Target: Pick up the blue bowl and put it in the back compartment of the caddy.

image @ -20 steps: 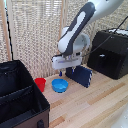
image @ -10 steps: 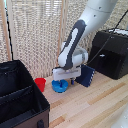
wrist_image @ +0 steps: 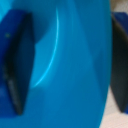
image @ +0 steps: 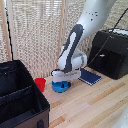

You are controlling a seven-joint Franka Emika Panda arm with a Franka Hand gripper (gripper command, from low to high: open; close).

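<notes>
Your tool [image: 61,83] sits low on the blue bowl [image: 60,87], a smooth, glossy round of plastic on the pale wood-grain tabletop [image: 95,105], just beside the small red cup [image: 40,83]. One dark finger [wrist_image: 15,65] lies inside the rim, one outside (whether they grip, you cannot tell). The black soft-sided caddy [image: 22,100] stands at the exterior view's left edge.

A pale wooden table [image: 95,107] with lengthwise plank lines fills the lower part of the exterior view. Behind it stands a light woven screen [image: 37,32] with fine vertical slats, split by pale upright posts. Soft, even light falls across the wood, and a faint shadow lies along the foot of the screen.
</notes>
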